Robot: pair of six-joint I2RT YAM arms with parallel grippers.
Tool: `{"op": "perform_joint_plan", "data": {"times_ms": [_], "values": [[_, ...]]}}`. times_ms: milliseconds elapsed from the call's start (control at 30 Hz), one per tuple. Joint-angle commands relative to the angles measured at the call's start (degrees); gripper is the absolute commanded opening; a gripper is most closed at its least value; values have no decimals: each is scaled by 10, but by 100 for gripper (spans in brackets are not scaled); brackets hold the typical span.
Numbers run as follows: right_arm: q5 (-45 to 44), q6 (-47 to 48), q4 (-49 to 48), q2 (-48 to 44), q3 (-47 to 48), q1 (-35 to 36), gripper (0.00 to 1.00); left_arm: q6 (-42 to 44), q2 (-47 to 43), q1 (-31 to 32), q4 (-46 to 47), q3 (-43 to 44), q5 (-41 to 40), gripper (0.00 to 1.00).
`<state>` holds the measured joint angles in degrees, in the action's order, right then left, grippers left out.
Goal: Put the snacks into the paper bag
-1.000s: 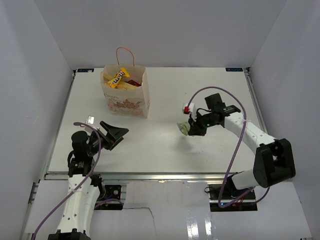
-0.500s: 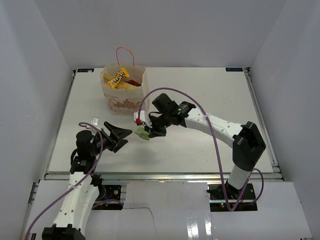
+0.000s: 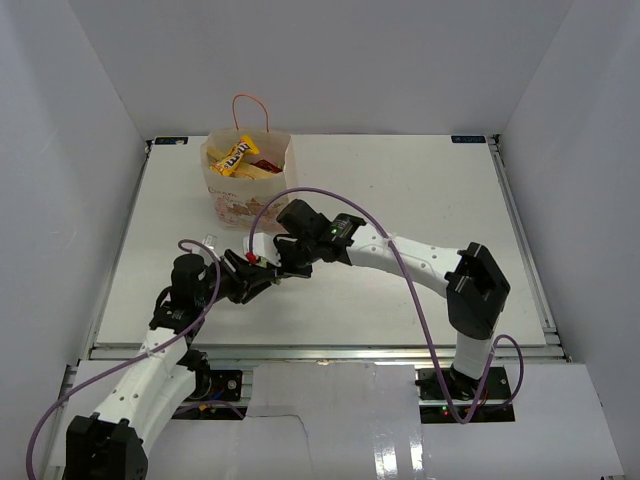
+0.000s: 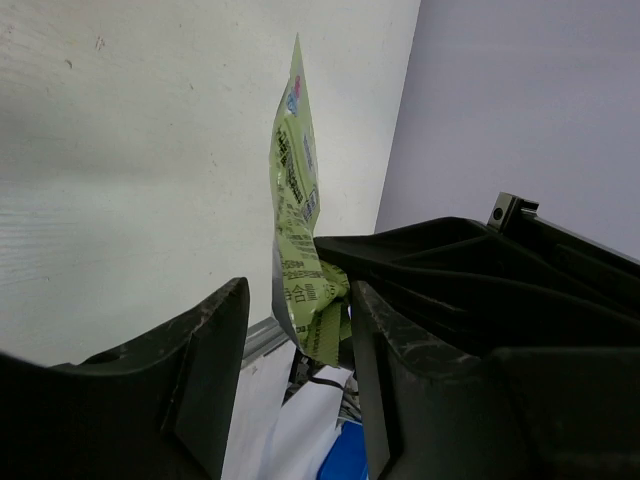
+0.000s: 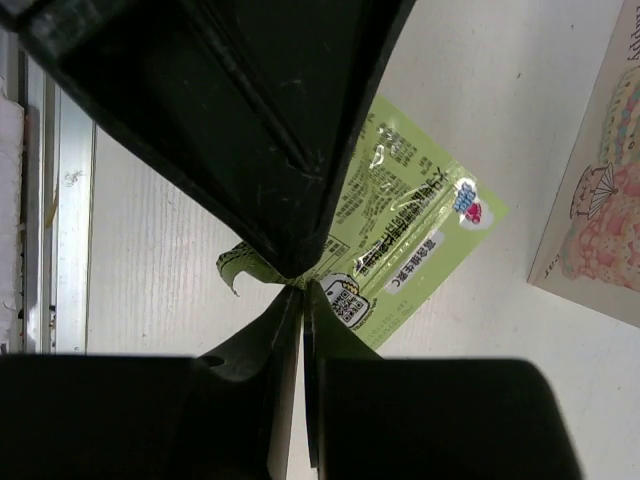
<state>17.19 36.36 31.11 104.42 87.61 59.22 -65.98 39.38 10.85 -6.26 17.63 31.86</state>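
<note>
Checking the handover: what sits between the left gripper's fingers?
The small green packet, pinched by the right gripper, stands between the open left fingers; the left wrist view shows it.

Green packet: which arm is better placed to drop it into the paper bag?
Right, probably: the right tool is shut on the green packet near the paper bag; the left tool is open, only straddling it.

Even, diffuse light from above; white counter (image 3: 400, 200) bright, with faint soft-edged shadows. Wrist views: near black fingers (image 4: 200, 400) dark and slightly blurred; print on the small green packet (image 5: 400, 230) sharp.
</note>
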Motion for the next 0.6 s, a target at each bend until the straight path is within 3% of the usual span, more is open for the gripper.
{"op": "perform_joint_plan", "data": {"times_ms": [0,33,100,233,333,367,433,567], "values": [[-9,-4,-21,-6,28,2,8,2,17,9,24,21,-21,54],[-2,-1,-17,-11,24,2,8,8,20,10,24,25,-28,41],[3,0,-16,-16,20,2,8,10,23,10,24,30,-32,38],[14,-1,-13,-29,6,2,8,35,34,9,23,50,-41,19],[20,-1,-12,-40,1,2,10,48,46,10,20,69,-43,13],[20,-2,-11,-42,-2,2,13,58,47,10,17,75,-44,9],[15,-6,-11,-53,-3,-1,29,77,50,10,-10,102,-55,6],[41,-20,1,-92,-7,-35,51,188,40,10,-104,187,-109,2]]}}
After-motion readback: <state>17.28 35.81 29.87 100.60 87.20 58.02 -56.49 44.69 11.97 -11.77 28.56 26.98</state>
